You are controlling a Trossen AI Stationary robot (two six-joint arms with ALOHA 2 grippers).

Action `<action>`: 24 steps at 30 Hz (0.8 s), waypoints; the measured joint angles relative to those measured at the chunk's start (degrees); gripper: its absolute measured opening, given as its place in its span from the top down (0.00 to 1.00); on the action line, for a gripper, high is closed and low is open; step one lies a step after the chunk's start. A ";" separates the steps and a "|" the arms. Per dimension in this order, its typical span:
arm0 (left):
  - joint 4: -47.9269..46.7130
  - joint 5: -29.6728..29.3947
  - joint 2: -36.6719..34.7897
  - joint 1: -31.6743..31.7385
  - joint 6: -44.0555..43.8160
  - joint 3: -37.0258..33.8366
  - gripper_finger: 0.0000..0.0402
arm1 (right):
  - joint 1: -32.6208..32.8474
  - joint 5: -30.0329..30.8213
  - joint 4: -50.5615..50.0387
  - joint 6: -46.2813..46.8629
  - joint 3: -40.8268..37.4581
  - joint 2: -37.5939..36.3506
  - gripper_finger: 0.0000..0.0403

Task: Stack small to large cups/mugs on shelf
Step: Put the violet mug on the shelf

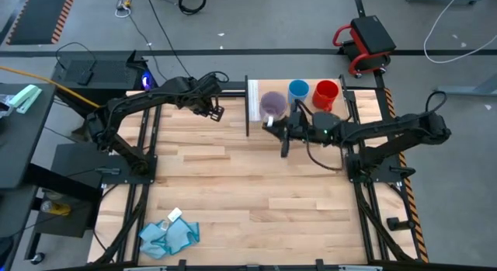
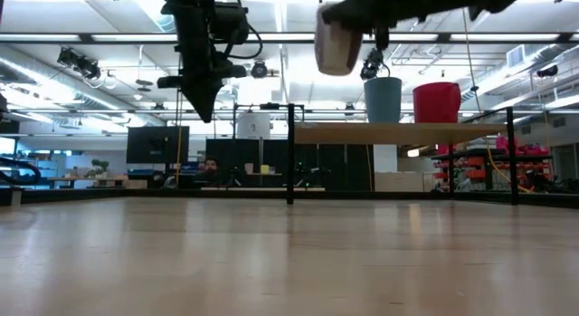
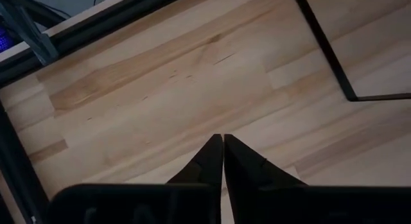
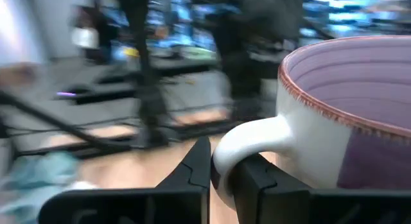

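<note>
The opaque white-and-purple mug [image 1: 272,105] [image 2: 337,40] is held in the air by my right gripper [image 4: 210,155] [image 1: 274,125], above the white-panel end of the shelf [image 1: 311,122] [image 2: 398,132]. The light-blue cup [image 1: 298,90] [image 2: 383,99] and the red mug [image 1: 326,92] [image 2: 437,101] stand upright on the shelf, side by side. My left gripper [image 3: 222,147] [image 1: 214,109] [image 2: 201,100] is shut. It points down over bare tabletop, left of the shelf. My right gripper pinches the white-and-purple mug's handle [image 4: 247,137] between its two fingers. It comes roughly level, from the mug's near side. The mug [image 4: 347,121] is lifted clear of shelf and table and stays about upright, mouth up.
A crumpled blue cloth [image 1: 168,235] and a small white item [image 1: 174,215] lie near the table's near-left corner. The shelf's dark posts [image 2: 289,153] stand at its edges. Bare wood tabletop [image 1: 233,178] spreads between the arms.
</note>
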 joint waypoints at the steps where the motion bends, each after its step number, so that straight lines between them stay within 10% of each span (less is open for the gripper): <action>1: -0.02 0.27 0.00 0.00 0.00 0.00 0.95 | -1.13 -0.01 -0.19 0.31 -0.02 0.40 0.91; 24: 1.95 0.56 0.00 0.00 -0.42 0.00 0.97 | -10.07 -5.73 5.40 4.12 0.68 11.98 0.91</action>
